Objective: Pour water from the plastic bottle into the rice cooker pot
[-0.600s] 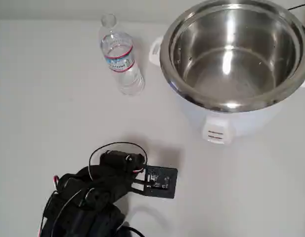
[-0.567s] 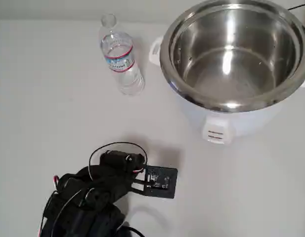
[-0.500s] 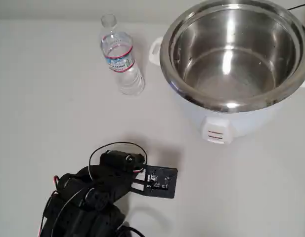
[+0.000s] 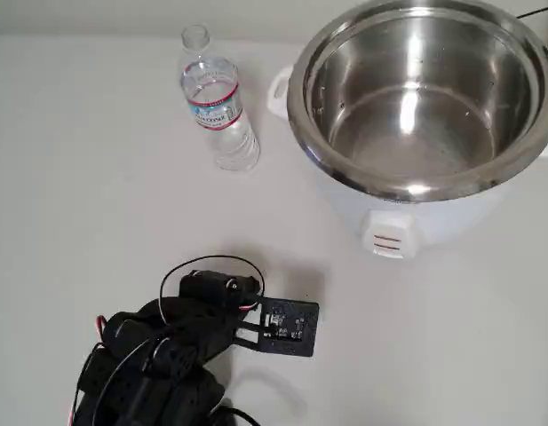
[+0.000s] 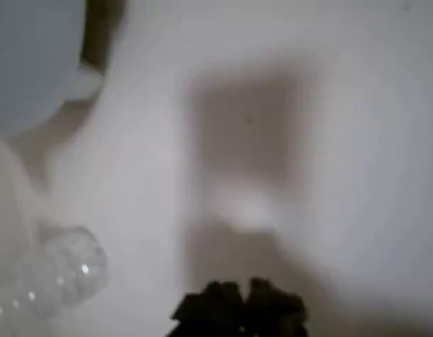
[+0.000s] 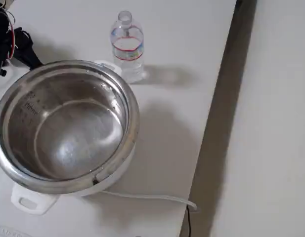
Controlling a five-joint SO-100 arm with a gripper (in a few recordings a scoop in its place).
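The plastic bottle (image 4: 216, 98) stands upright and capless on the white table, just left of the rice cooker pot (image 4: 424, 98) in the overhead view. Its label band is red, white and blue, and some water shows inside. The pot is shiny steel with a wide rim and sits in a white cooker body. My black arm (image 4: 185, 342) is folded low at the bottom left, far from both. The gripper (image 5: 237, 309) appears as a dark blurred mass at the bottom of the wrist view, tips together, holding nothing. In the fixed view the gripper (image 6: 26, 52) lies behind the pot (image 6: 63, 126), left of the bottle (image 6: 126, 44).
A white cord (image 6: 152, 198) runs from the cooker toward the table edge (image 6: 216, 123) on the right of the fixed view. A white cooker handle (image 4: 278, 89) juts out close to the bottle. Bare table lies between my arm and the bottle.
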